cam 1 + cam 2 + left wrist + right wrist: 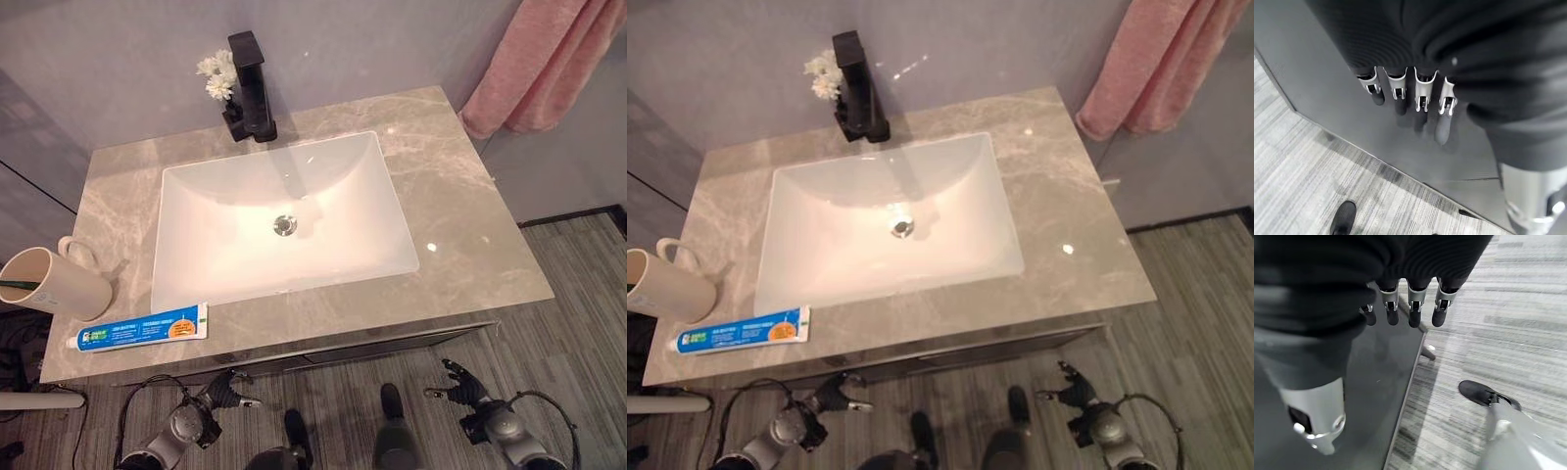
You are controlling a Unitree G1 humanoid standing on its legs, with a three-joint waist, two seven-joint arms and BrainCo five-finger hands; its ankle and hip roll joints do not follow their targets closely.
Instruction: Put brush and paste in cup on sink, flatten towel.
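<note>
While the left hand [223,392] hangs low before the dark cabinet front [1327,98], fingers loosely extended and holding nothing, the right hand [462,386] hangs likewise at the other side, relaxed and empty. Above them on the grey marble counter [460,225], a blue toothpaste tube [137,328] lies along the front edge. Just behind it, at the left end, a cream mug [54,282] stands upright, a green toothbrush [20,286] inside its mouth. A pink towel [549,64] hangs bunched on the wall at the far right.
</note>
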